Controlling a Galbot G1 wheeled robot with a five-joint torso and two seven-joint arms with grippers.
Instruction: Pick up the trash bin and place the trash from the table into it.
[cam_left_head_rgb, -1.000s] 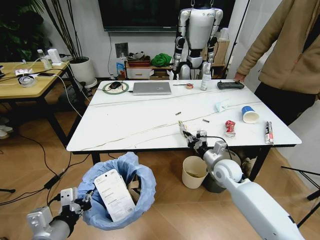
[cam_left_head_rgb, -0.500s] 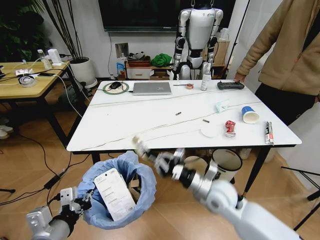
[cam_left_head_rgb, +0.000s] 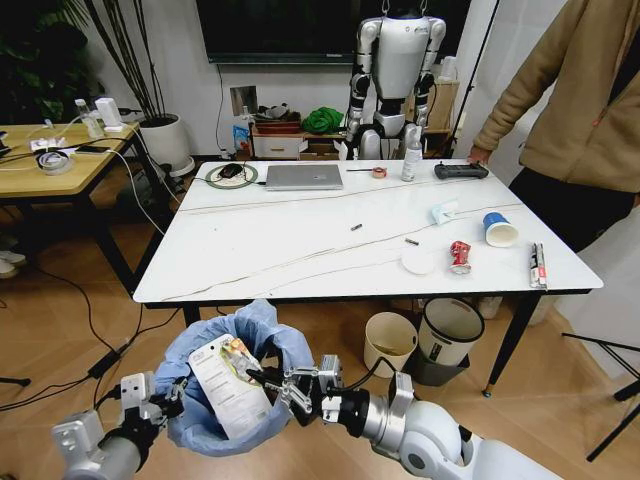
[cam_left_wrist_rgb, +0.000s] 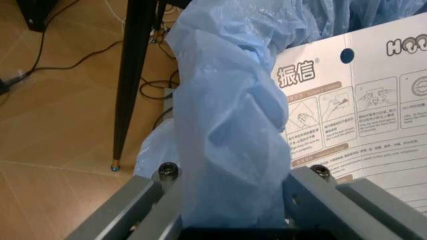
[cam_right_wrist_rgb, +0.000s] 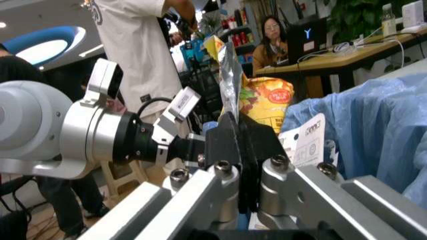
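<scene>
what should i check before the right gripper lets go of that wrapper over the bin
1. Left gripper clamped on the trash bin's blue bag: ok.
2. Right gripper shut on the yellowish wrapper: ok.
3. Wrapper over the bin's opening, not its rim: ok in the head view.
4. Room inside beside the flat white packet: cannot tell.
5. Bin held upright: ok.
6. Trash left on the table: not ok, red can and paper cup remain.

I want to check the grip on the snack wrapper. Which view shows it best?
The right wrist view: the yellowish wrapper stands pinched edge-on in the right gripper. The head view shows it small over the trash bin. The left wrist view shows the bin's bag.
</scene>
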